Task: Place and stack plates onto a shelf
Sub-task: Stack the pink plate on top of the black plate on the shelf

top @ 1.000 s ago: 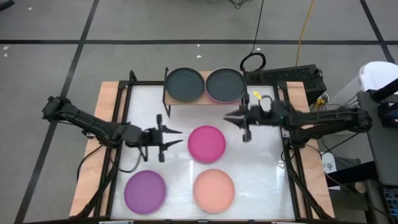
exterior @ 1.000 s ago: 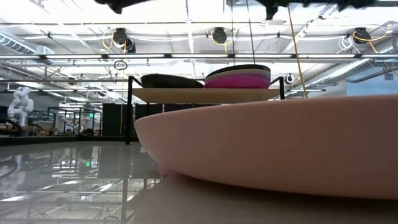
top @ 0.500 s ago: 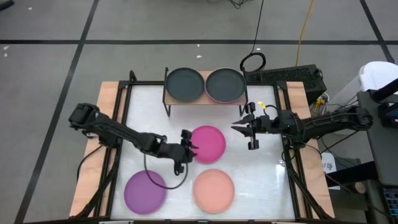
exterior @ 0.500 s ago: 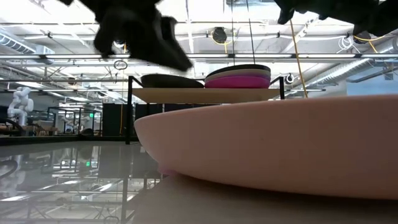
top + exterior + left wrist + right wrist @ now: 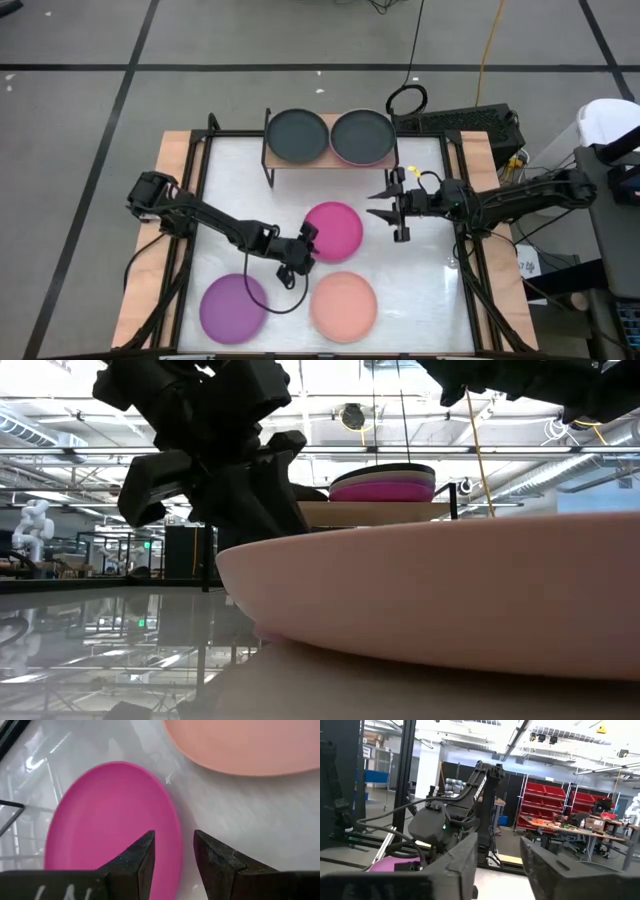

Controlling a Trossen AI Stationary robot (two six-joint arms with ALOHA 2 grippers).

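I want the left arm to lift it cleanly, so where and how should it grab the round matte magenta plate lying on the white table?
Pinch the thin rim of the round matte magenta plate on its edge nearest the left gripper, coming in low from that side. It lies flat and shallow, so only the raised lip offers a hold; the open fingers already straddle that edge.

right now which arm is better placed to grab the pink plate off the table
Left. The left gripper is open at the magenta plate's near edge, straddling its rim. The right gripper hovers open beside it, higher.
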